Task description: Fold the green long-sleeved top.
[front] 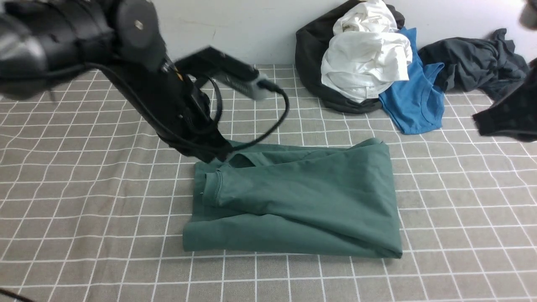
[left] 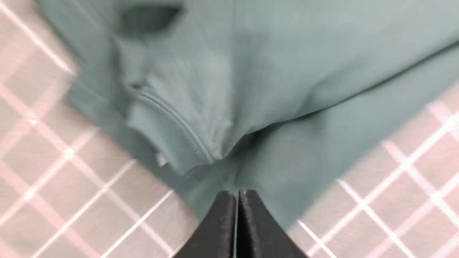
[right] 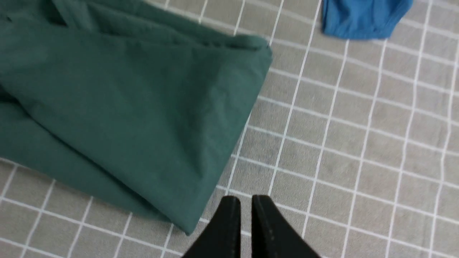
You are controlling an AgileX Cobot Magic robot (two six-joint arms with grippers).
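While the checked bench [front: 84,201] spreads under everything, the green long-sleeved top [front: 302,197] lies folded at its middle. My left claw [left: 237,195] is closed above the top's far left corner. My right claw [right: 245,200], almost closed on nothing, hangs just beside its right corner.
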